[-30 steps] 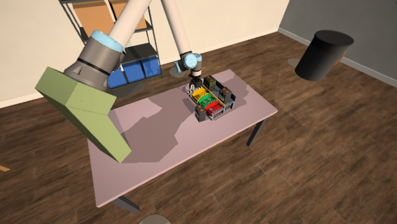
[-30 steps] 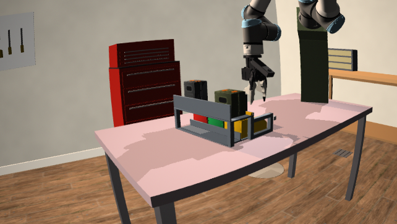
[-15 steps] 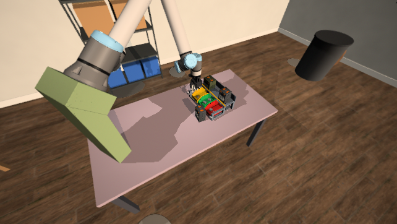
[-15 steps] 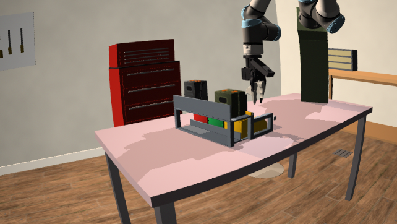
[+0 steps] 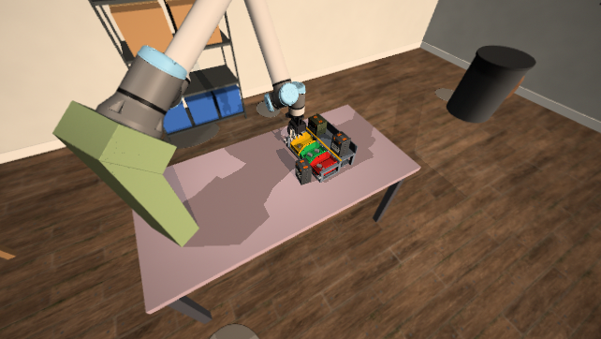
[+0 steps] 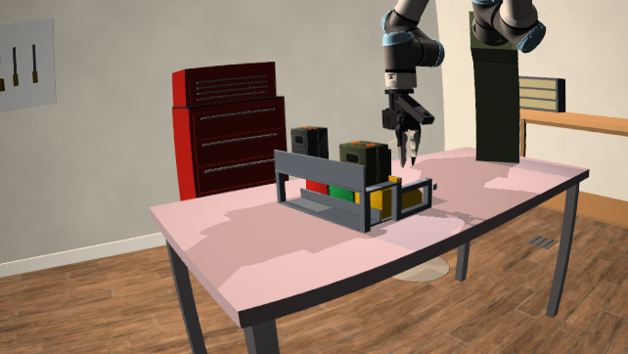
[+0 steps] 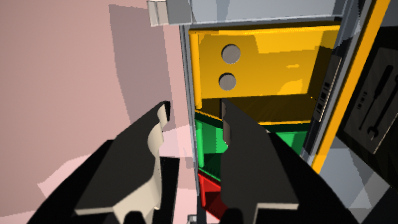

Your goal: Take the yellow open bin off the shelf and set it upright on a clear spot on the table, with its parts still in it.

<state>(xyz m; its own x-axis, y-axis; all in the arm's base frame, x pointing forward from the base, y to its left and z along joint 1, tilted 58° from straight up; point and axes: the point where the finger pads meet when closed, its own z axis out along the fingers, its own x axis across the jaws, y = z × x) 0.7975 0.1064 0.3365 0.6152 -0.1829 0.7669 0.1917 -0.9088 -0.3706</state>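
The yellow open bin [image 5: 301,141] [image 6: 377,200] [image 7: 260,60] sits upright at the end of a low grey shelf [image 6: 318,171] [image 7: 260,10] on the pink table [image 5: 234,225] [image 6: 293,254] [image 7: 75,75]. Two grey round parts [image 7: 229,67] lie inside it. A green bin [image 5: 310,151] [image 6: 340,194] [image 7: 210,140] and a red bin [image 5: 324,164] [image 6: 317,187] [image 7: 210,192] sit beside it in the same shelf. My gripper [image 5: 296,133] [image 6: 408,157] [image 7: 194,101] hangs just above the yellow bin's outer side. Its fingers are partly open, with nothing between them.
Dark battery-like boxes [image 5: 317,124] [image 5: 341,142] [image 5: 303,170] [image 6: 309,141] [image 6: 364,158] stand around the shelf. A red tool cabinet [image 6: 230,127] stands behind the table. A black drum [image 5: 489,84] and a metal rack with blue bins [image 5: 206,105] stand on the floor.
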